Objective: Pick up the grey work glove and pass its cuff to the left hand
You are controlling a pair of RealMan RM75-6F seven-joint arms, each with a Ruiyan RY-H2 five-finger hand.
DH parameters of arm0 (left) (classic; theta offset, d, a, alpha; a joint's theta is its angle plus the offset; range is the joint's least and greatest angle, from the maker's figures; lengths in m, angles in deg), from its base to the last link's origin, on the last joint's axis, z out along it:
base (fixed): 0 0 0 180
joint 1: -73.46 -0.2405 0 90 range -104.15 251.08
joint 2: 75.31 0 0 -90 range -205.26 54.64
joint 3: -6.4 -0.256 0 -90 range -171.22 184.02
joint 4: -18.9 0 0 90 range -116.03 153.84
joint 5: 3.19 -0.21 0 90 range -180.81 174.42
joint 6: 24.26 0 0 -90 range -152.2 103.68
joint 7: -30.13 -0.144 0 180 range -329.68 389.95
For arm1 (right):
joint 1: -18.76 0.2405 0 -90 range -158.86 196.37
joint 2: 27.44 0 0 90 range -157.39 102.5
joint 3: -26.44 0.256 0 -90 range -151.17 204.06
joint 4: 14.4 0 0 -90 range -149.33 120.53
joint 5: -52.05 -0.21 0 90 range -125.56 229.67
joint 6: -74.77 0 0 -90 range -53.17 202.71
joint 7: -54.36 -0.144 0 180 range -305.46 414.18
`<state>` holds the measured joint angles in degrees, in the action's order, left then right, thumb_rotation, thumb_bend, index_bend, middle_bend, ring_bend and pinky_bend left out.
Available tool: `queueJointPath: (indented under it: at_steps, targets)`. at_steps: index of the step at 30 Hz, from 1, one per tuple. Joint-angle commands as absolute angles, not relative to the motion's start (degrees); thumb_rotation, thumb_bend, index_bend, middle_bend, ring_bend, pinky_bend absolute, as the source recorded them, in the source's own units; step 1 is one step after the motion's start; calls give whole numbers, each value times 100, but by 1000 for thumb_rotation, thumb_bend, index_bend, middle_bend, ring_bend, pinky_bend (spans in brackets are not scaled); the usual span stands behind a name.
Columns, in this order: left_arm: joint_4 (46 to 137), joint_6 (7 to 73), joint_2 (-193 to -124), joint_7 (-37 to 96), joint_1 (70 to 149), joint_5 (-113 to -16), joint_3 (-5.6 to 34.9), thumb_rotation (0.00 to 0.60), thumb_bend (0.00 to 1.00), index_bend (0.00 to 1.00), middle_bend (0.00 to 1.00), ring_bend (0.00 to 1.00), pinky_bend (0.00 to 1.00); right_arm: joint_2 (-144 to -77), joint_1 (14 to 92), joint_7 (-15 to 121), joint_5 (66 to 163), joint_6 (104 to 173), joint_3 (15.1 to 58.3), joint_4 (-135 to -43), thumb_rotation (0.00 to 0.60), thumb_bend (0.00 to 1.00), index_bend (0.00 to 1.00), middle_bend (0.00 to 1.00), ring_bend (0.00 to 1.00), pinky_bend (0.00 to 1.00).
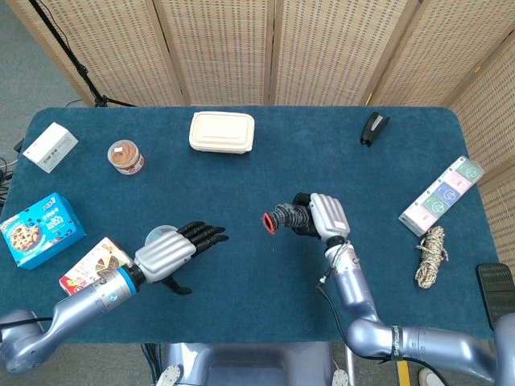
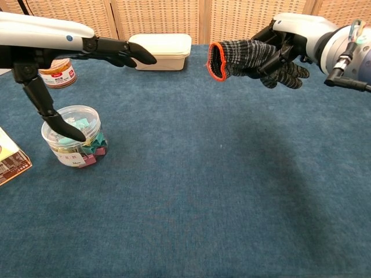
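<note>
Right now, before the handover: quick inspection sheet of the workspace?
Surface: blue cloth table, flat.
Job's things: grey work glove held off the table, its red-edged cuff pointing at the left hand, a gap between them.
Clutter: cream lidded box, clip jar, brown-lidded jar, cookie box, snack box, white box, stapler, rope coil, pastel box strip.
Hands: right hand grips the glove; left hand holds nothing, fingers extended.
Cables: thin cable on the right forearm.
Surroundings: wicker screens behind.
</note>
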<state>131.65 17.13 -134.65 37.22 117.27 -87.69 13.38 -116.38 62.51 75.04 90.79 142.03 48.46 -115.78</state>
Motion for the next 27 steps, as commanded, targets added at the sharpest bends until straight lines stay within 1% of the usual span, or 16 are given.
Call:
queueJointPath:
  at_steps: [1, 6, 15, 27]
  targets:
    - [13089, 1696, -13637, 3623, 11807, -8566, 1357, 600, 0, 0, 0, 0, 0, -11670, 6220, 7414, 9045, 14266, 4900, -11675, 600, 487, 561, 508, 403, 464]
    - [12969, 1730, -13836, 3659, 11898, -8406, 1421, 600, 0, 0, 0, 0, 0, -11684, 6177, 7325, 9039, 14367, 4926, -11870, 600, 497, 561, 508, 403, 464]
    - [12888, 1729, -13981, 3823, 12041, -8290, 1500, 600, 0, 0, 0, 0, 0, -11709, 6137, 7188, 9046, 14391, 4918, -12109, 600, 504, 562, 508, 403, 464]
    - [12897, 1488, -14114, 3874, 12304, -8034, 1528, 600, 0, 0, 0, 0, 0, -12035, 6192, 7185, 9097, 14610, 4904, -12111, 600, 517, 562, 508, 402, 460]
